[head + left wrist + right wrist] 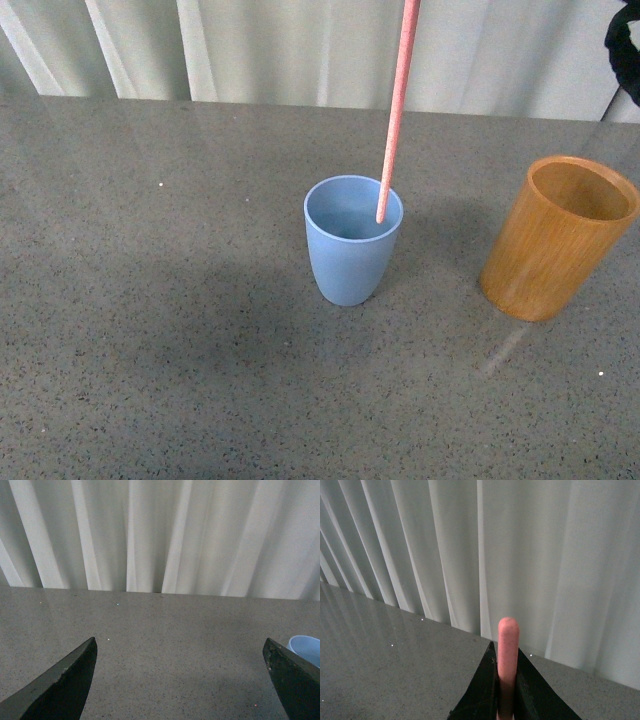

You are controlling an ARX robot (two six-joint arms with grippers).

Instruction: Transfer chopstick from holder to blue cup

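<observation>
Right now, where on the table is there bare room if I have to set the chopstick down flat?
Widest bare stretch: table left of the blue cup, running to the curtain. The near strip in front of both containers is bare too. Tightest spot: the gap between cup and holder.

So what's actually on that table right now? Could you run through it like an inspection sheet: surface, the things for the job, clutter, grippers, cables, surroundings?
Surface: grey speckled table, glossy, a few tiny pale specks.
Job's things: chopstick hangs nearly upright, its lower tip at the mouth of the blue cup; the holder stands apart on the right, tilted in this view, nothing seen inside.
Clutter: nothing seen.
Grippers: right gripper shut on the chopstick near its top end; left gripper open, holding nothing, well above mostly bare table.
Cables: nothing seen clearly; a dark shape at the far right edge, unidentifiable.
Surroundings: pale pleated curtain behind the table.
</observation>
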